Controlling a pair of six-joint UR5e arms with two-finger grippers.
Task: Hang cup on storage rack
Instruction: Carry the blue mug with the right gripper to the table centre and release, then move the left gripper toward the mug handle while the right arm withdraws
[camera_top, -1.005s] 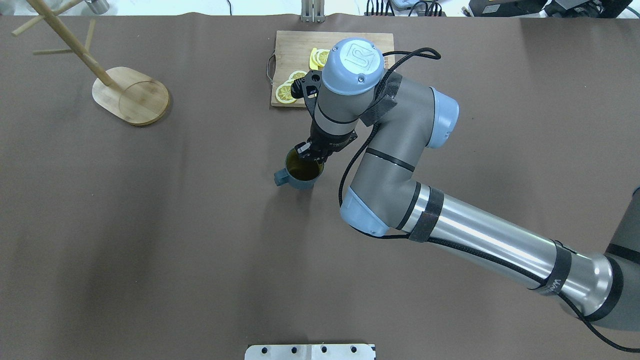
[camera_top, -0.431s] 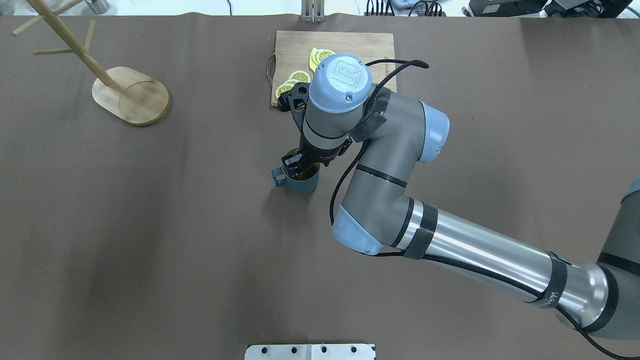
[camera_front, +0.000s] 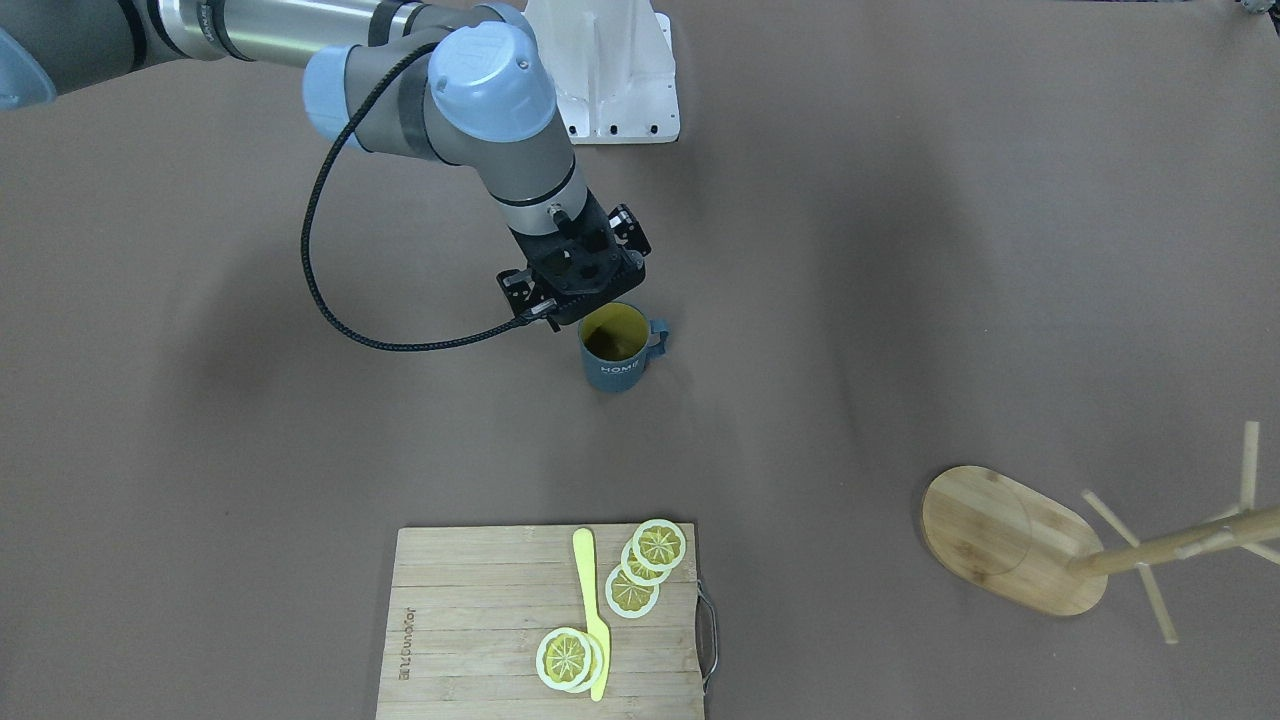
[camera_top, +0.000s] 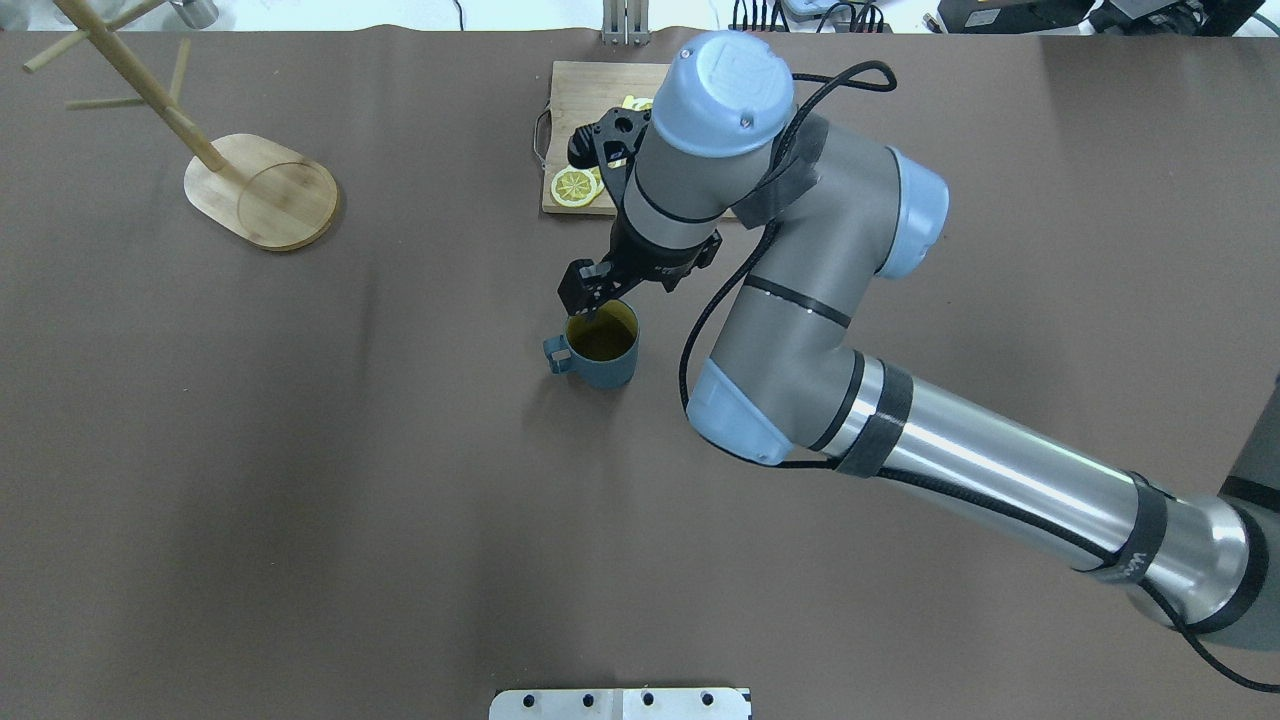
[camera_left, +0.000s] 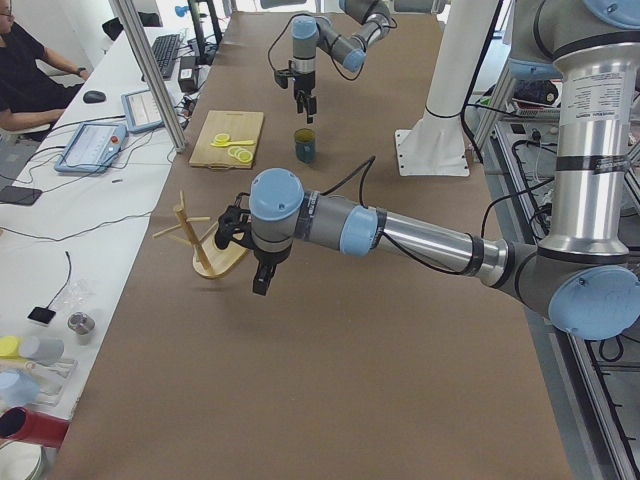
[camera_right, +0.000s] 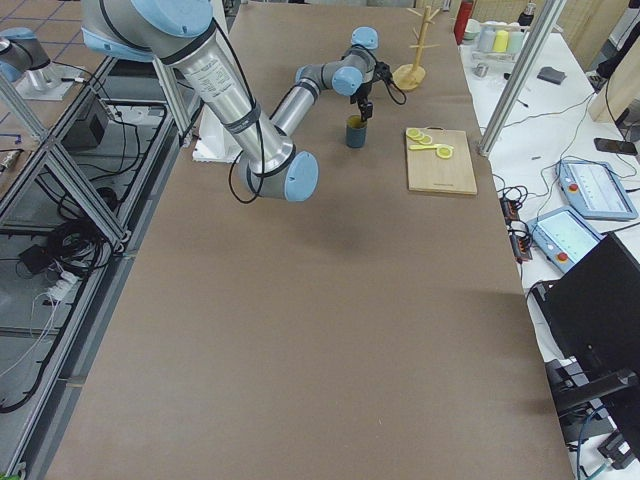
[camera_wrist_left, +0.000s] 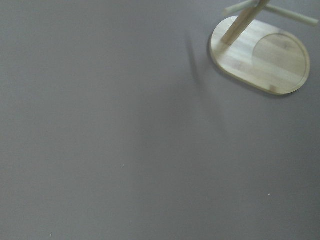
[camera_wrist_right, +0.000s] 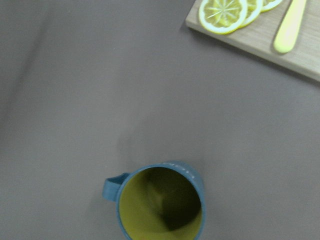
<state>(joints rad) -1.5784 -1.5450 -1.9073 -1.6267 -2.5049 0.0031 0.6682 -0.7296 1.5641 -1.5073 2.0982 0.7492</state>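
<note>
Brown table cover, overhead view used for clock directions. cup (camera_top: 600, 345) stands upright near table centre, mouth up, handle at 9 o'clock, nothing gripping it. right gripper (camera_top: 588, 298) hovers just over the rim at about 11 o'clock; the jaws clamp nothing, and they are wide open. rack (camera_top: 262, 192) sits well apart at 10 o'clock from the cup, its pegs bare where visible. left gripper (camera_left: 261, 283) hangs near the rack base, seen only from the side, jaw state cannot tell. Step, my call: the release, just made, so the cup has been set down. Next move likely has the right gripper back away, leaving the cup standing on the table. Writing: white "HOME" on the cup side in the front view. cutting board (camera_front: 480, 620) at 12 o'clock has burnt-in lettering on one edge, too small to read.
</note>
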